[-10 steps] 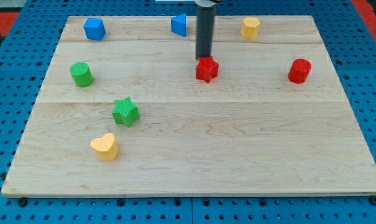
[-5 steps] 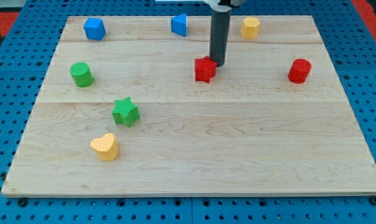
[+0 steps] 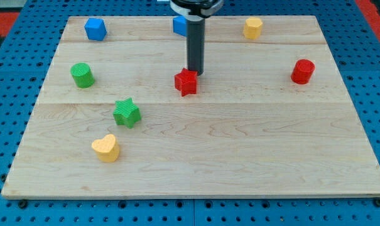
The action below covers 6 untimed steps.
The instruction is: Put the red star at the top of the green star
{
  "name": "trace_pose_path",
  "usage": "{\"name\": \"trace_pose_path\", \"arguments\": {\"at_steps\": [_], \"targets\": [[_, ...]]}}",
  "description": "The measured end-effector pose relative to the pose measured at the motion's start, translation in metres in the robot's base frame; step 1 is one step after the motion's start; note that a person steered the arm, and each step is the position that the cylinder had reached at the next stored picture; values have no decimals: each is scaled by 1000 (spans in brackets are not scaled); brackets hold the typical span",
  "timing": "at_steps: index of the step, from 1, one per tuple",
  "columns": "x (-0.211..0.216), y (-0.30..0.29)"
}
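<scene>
Dark and straight, the rod comes down from the view's top, where the arm is cut off by the frame, so you see only the grey and black mount, the shaft and my tip (image 3: 195, 73). There is no claw on this rig to read as wide or narrow; the rod simply ends at the tip, which sits touching or just beside the upper right edge of the small red star block (image 3: 186, 81).

The rod also covers part of the blue block (image 3: 179, 26) behind it, so you cannot make out that block's shape.

Taking the red star as your landmark: the green star block (image 3: 126, 112) lies well apart from it toward the view's lower left, with bare pale wooden board (image 3: 240, 150) between them. The green cylinder (image 3: 82, 75) is far to its left, the blue cube (image 3: 95, 28) up and left, the yellow heart (image 3: 106, 147) down and left past the green star. The yellow block (image 3: 253, 27) sits up and right, the red cylinder (image 3: 302, 71) far right.

No writing or labels are readable anywhere.
</scene>
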<state>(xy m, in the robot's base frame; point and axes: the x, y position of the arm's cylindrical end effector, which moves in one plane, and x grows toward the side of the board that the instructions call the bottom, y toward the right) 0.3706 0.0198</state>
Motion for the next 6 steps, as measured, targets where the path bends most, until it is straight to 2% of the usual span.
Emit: {"name": "trace_pose_path", "arguments": {"at_steps": [1,2,4,6], "targets": [[27,7],[30,-27],[49,-9],[49,-12]]}}
